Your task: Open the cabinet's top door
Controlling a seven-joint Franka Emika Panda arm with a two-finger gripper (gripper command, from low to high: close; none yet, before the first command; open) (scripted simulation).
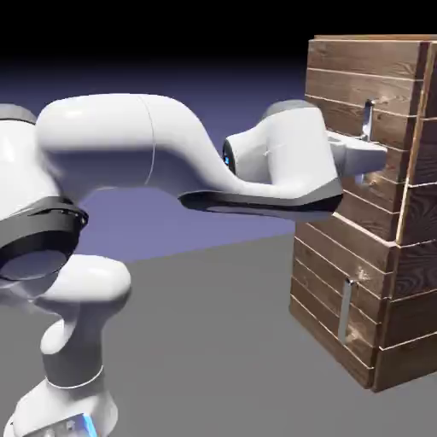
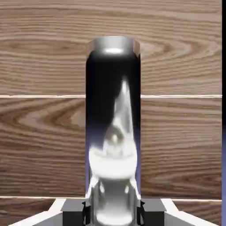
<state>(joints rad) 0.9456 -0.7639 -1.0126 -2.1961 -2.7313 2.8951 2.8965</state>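
The cabinet (image 1: 367, 256) of dark brown planks stands at the exterior view's right. Its top door (image 1: 341, 85) lies flush with the front, and its long silver bar handle (image 1: 369, 118) runs upright on it. My gripper (image 1: 373, 159) reaches in from the left and is shut on the lower part of that handle. In the hand view the shiny handle (image 2: 113, 110) fills the middle, with plank wood (image 2: 44, 132) behind it. My gripper (image 2: 113, 215) clamps the bar at the bottom edge, and a dark finger pad (image 2: 73, 212) presses against each side.
Below the top door, the shorter door (image 1: 329, 294) carries its own short silver handle (image 1: 345, 309). The cabinet rests on a grey floor (image 1: 213, 341). My white arm (image 1: 154, 154) spans the exterior view's left and middle.
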